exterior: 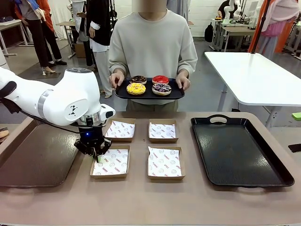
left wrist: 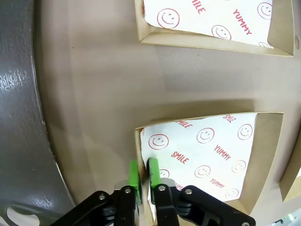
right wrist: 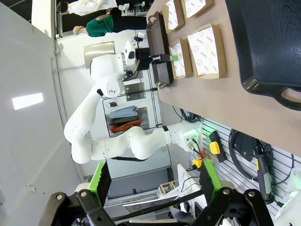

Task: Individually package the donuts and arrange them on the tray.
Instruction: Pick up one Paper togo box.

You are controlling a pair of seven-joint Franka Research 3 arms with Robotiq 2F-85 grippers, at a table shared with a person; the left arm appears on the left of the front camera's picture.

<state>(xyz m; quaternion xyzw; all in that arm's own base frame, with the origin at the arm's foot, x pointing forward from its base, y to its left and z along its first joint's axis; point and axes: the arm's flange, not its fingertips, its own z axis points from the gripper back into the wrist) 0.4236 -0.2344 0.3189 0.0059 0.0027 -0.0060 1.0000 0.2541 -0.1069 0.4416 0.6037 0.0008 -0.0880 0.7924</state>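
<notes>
Along the left side of the worktop (exterior: 141,202), the left hand (exterior: 97,155) has its green pads drawn narrow on the side wall of the near-left box (exterior: 111,162). One pad sits outside the cardboard, the other inside against the smiley-printed liner (left wrist: 202,155). A pinch on the rim probably serves to steady or shift the box while leaving its bed free for a donut.

None of the donuts (exterior: 161,88) is packed yet. All four lie on a small dark tray (exterior: 149,96), which a person holds by both ends beyond the far edge, seemingly offering them.

The right hand (right wrist: 154,178) hangs away from the worktop, fingers spread wide with nothing between them.

Three more lined boxes wait nearby: far-left (exterior: 120,130), far-right (exterior: 162,131) and near-right (exterior: 165,163). The large black tray (exterior: 240,150) on the right lies bare, presumably for the filled boxes.

A dull grey tray (exterior: 37,157) lies just beside the gripped box, so there is little room to slide it leftward. The left arm also hangs over the left-hand boxes, partly blocking a path in from above.
</notes>
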